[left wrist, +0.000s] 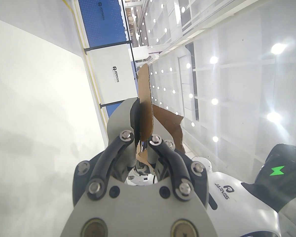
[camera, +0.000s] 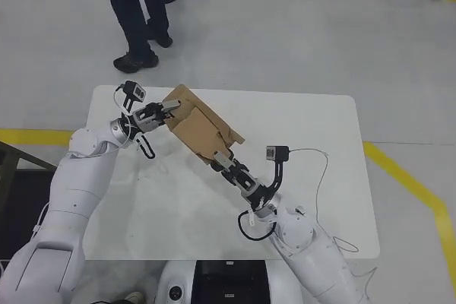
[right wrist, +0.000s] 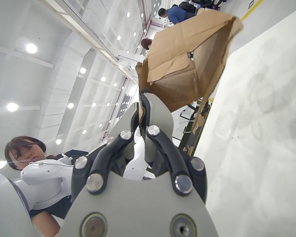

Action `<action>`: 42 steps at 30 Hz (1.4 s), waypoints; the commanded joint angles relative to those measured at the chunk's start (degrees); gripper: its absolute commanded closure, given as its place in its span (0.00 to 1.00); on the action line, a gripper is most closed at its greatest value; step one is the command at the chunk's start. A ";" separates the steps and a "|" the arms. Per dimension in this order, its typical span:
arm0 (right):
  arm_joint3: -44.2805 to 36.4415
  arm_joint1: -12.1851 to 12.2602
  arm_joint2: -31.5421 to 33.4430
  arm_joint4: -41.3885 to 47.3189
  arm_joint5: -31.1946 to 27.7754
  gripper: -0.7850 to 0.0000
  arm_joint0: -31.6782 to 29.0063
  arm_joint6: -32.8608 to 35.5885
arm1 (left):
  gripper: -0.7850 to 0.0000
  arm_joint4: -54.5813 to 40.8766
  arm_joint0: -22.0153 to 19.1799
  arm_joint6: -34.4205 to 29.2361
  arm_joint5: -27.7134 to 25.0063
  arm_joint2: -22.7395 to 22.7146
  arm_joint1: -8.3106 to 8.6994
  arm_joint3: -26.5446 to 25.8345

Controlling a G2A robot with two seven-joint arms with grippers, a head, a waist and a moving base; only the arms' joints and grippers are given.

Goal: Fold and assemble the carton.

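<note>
Right gripper [camera: 218, 158]: closed tight on the near edge of the carton [camera: 200, 125], with a cardboard wall pinched between its fingers. Carton: brown, partly opened into a sleeve, flaps loose, spanning the two grippers over the far-left part of the white table [camera: 311, 152]. Left gripper [camera: 166, 109]: at the carton's far-left end, clamped on a thin cardboard flap seen edge-on.

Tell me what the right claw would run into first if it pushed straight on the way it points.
The carton itself: the right claw is shut on its edge, so going on would push into the cardboard body. Beyond that, roughly in line, sits the left claw, though depth is unclear.
</note>
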 commanded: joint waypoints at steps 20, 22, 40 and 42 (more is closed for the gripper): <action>-1.92 2.86 9.19 5.35 10.51 1.00 1.75 19.90 | 0.00 3.96 2.70 -11.36 1.96 -12.50 4.24 -6.93; -1.94 3.12 9.69 6.56 12.22 1.00 2.28 22.73 | 0.00 4.19 3.00 -13.83 3.21 -12.90 4.59 -8.63; -1.35 3.80 10.50 9.37 16.81 1.00 5.67 28.97 | 0.00 0.02 1.96 -22.50 10.34 -8.52 5.62 -14.75; -1.35 3.80 10.50 9.37 16.81 1.00 5.67 28.97 | 0.00 0.02 1.96 -22.50 10.34 -8.52 5.62 -14.75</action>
